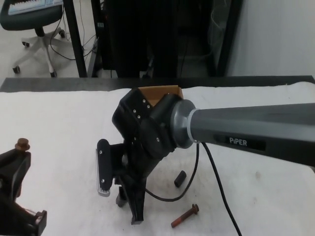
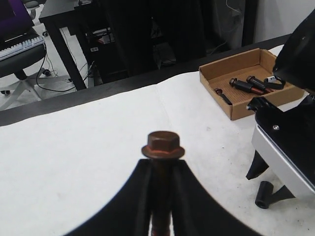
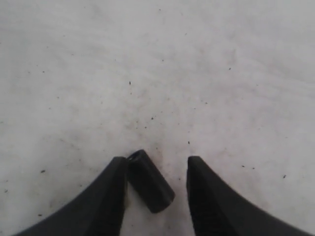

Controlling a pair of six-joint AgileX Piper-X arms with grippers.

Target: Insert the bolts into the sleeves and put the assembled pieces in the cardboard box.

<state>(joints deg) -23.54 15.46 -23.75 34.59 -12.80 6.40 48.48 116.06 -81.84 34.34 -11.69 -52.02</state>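
My left gripper [image 2: 162, 173] is shut on a rusty bolt [image 2: 163, 145], held upright with its hex head on top; the high view shows that bolt [image 1: 21, 144] at the bench's near left. My right gripper [image 3: 157, 163] points down at the white cloth, open, with a black sleeve [image 3: 150, 181] lying between its fingers and touching one of them. The left wrist view shows this sleeve [image 2: 264, 194] under the right gripper. A second sleeve [image 1: 180, 178] and a loose bolt [image 1: 185, 216] lie right of the right gripper [image 1: 129, 210]. The cardboard box [image 2: 214, 91] holds assembled pieces [image 2: 246, 84].
The right arm [image 1: 246, 130] stretches in from the right and hides most of the cardboard box [image 1: 160, 91] behind it. Its cable [image 1: 216, 187] trails over the cloth. A black bench edge [image 1: 59, 82] runs along the back, with an office chair [image 1: 34, 19] beyond.
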